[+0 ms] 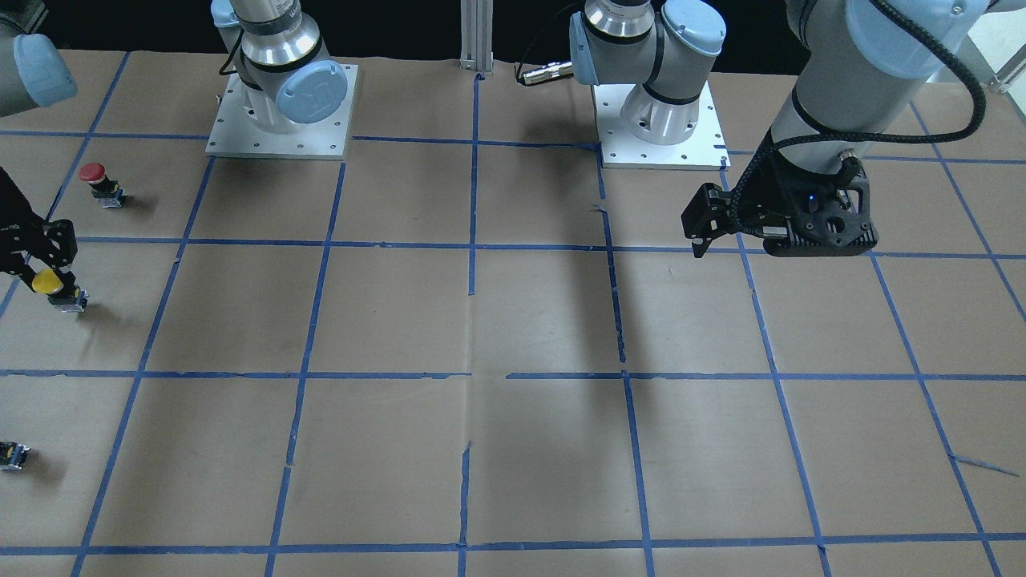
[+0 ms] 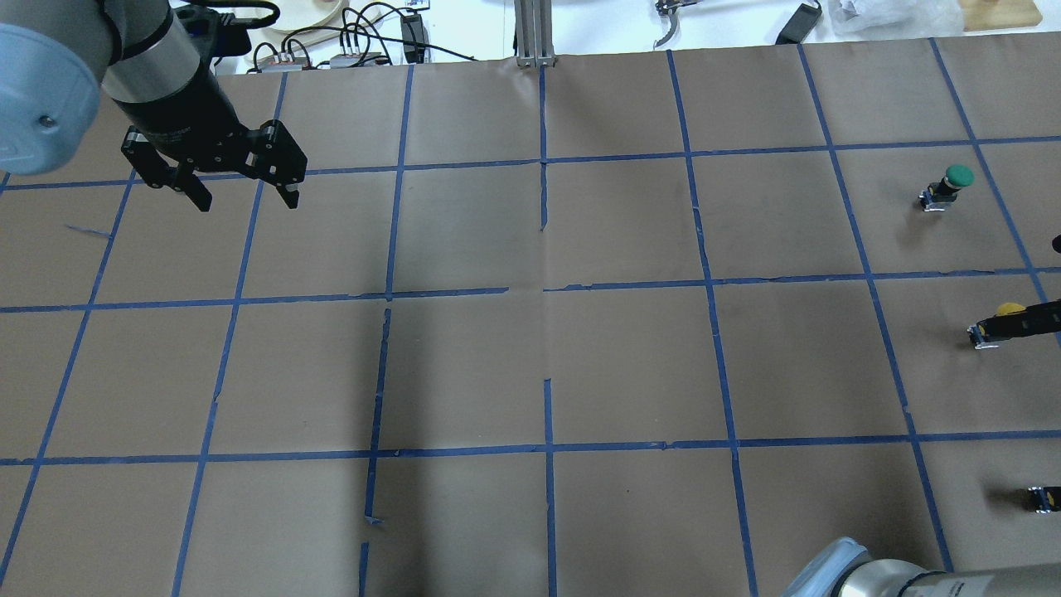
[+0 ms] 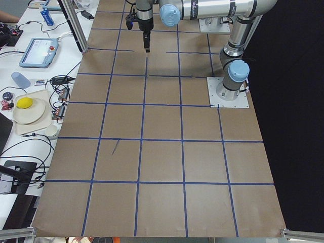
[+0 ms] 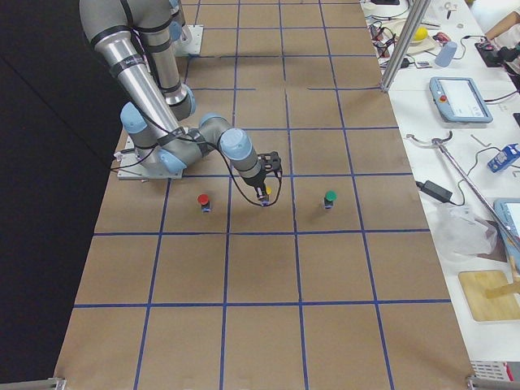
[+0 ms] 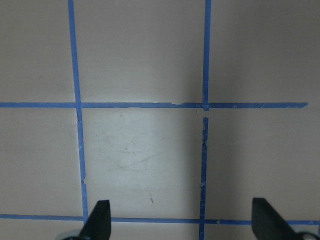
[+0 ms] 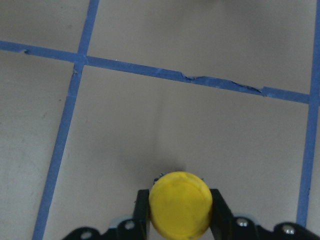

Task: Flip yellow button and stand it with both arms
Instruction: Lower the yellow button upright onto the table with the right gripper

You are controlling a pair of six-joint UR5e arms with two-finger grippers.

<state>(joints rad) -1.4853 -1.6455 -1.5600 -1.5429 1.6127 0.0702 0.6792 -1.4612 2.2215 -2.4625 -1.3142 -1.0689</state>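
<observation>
One yellow button [image 6: 180, 202], clamped at its cap by the right gripper [image 6: 180, 216], near the right edge of the worktop [image 2: 630, 365], flanked by a red button [image 1: 93, 173] and a green button [image 2: 959, 176], left gripper [image 2: 246, 201] spread wide and empty towards the far left corner.

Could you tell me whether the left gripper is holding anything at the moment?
No, the left gripper is open, with only the bare taped table showing between its fingertips.

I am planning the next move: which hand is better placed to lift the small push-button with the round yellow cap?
The right hand: its fingers flank the small yellow-capped push-button. The left hand hangs open over brown taped paper, far from it.
</observation>
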